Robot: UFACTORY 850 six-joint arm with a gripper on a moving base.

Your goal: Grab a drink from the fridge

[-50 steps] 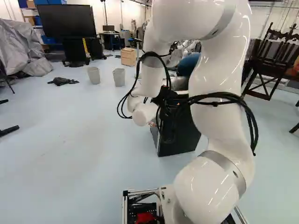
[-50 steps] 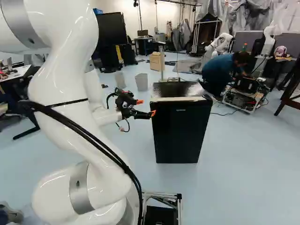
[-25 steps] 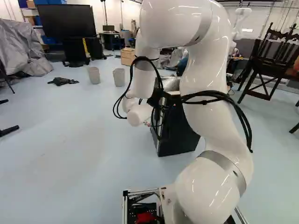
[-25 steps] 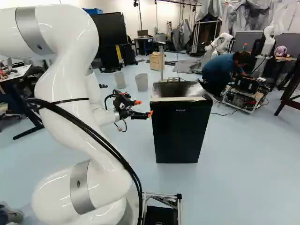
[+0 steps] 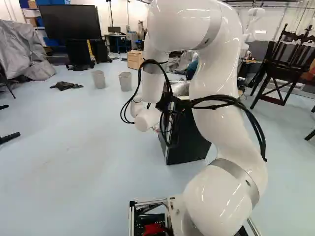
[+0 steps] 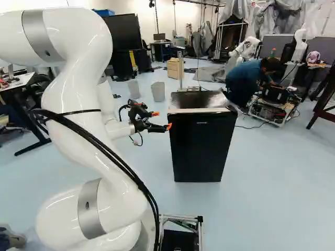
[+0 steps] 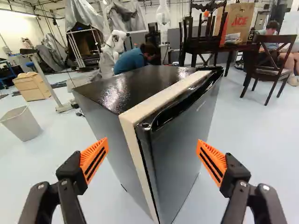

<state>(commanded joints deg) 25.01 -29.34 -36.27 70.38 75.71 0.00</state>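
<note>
Fridge (image 7: 135, 84), black-topped, stands straight ahead of the end effector (image 6: 162, 120), with its upright near corner in line with the space between the two fingers. Its door (image 7: 182, 149) is shut and bars the way to the inside; a cream strip (image 7: 163, 93) edges the top beside it. The end effector is spread wide, its orange pads (image 7: 95, 158) well apart, one toward the fridge's side and the other toward the door's face. Whether either touches, I cannot tell.

Farther out past the finger on the side-wall side are a grey bin (image 7: 22, 122), a wooden cabinet (image 7: 35, 88) and a thin metal stand (image 7: 46, 81). Beyond the fridge top is another robot (image 7: 115, 44). Past the other finger, farther off, are a dark chair (image 7: 270, 70) and a bench (image 7: 240, 48) bearing a paper bag (image 7: 238, 22).

Compared with a second ago, the arm's elbow (image 6: 68, 31) has come lower, while the end effector has barely shifted beside the fridge.

Small pale lettering marks the door near its top; large print covers the bag.
</note>
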